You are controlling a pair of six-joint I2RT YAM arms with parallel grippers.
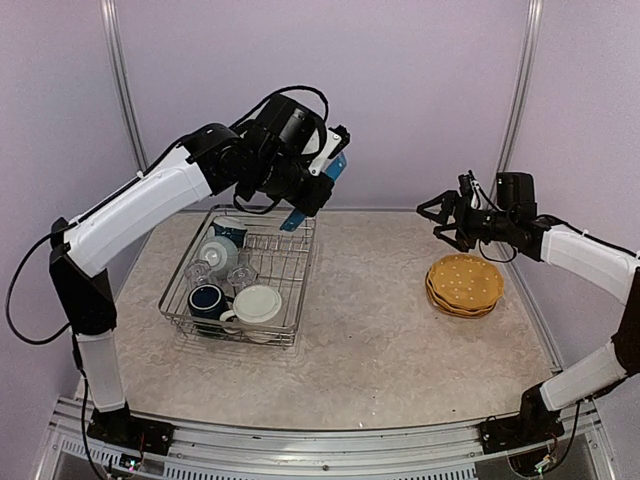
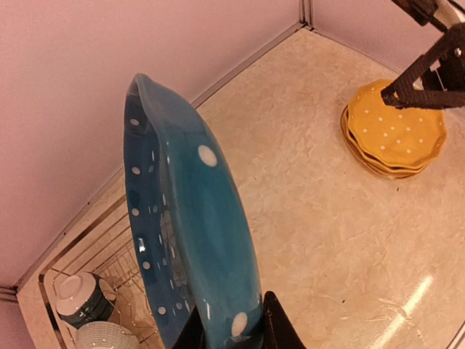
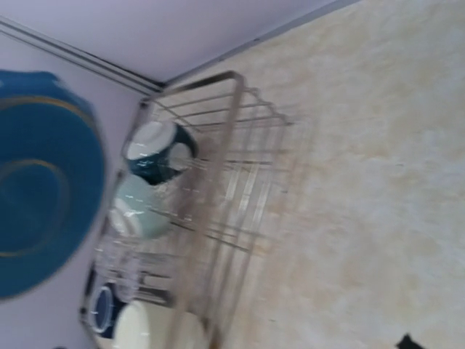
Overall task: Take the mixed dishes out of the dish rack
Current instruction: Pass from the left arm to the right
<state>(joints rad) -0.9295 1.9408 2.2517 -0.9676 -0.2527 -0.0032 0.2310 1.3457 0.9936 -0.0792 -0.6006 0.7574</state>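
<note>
My left gripper (image 1: pixel 315 187) is shut on the lower rim of a blue white-dotted plate (image 2: pixel 192 233), held on edge in the air above the far right corner of the dish rack (image 1: pixel 295 300). In the rack sit a navy mug (image 1: pixel 208 298), a cream mug (image 1: pixel 258 304), a dark teal mug with a white base (image 1: pixel 230 231), a pale bowl (image 1: pixel 217 253) and clear glasses (image 1: pixel 198 270). My right gripper (image 1: pixel 441 216) hangs open and empty high above a stack of yellow-orange dotted plates (image 1: pixel 465 283).
The table's metal edge rails (image 1: pixel 525 290) run close to the yellow stack on the right. The purple back wall (image 1: pixel 400 100) stands just behind the rack. Bare marbled tabletop (image 1: pixel 370 300) lies between the rack and the stack.
</note>
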